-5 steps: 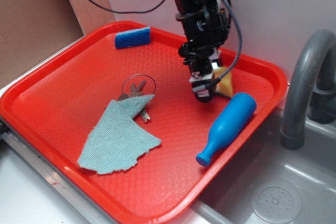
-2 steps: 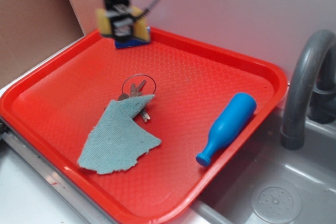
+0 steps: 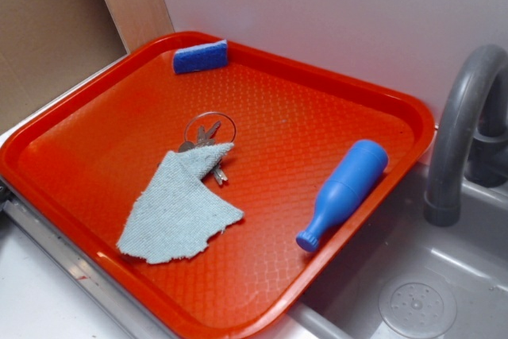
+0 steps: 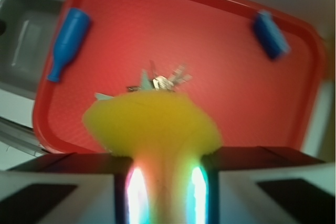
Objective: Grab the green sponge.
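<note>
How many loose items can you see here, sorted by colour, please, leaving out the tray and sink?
Blue: 2, the blue sponge and the blue bottle.
Yellow: 1, the green sponge pinched in the hand.
Light teal: 1, the cloth.
Silver: 1, the keys.
Total: 5

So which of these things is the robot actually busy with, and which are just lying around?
Part of the job:
- green sponge, squeezed between the gripper's fingers, lifted high above the tray

Just lying about:
- blue sponge
- keys
- cloth
- blue bottle
- red tray
- faucet
</note>
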Controlling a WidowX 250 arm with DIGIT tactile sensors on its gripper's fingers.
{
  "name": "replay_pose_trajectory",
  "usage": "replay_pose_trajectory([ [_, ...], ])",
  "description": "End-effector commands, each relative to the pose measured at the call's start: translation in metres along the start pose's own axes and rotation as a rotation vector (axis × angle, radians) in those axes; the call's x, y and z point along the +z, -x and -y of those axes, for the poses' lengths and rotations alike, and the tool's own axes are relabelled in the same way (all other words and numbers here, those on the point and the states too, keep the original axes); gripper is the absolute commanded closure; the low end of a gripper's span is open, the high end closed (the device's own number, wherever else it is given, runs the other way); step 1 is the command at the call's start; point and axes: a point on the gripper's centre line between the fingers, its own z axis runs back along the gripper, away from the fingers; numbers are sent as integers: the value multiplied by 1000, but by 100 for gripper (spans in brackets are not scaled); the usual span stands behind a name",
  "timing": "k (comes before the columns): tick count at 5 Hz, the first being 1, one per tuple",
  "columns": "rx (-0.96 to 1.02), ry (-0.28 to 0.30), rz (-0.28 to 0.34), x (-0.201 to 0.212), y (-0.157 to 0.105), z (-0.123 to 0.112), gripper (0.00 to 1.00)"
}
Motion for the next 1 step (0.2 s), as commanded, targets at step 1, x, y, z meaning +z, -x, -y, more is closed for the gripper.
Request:
replay_pose_trajectory([
  [1, 72, -7, 45, 20, 16, -10, 100],
])
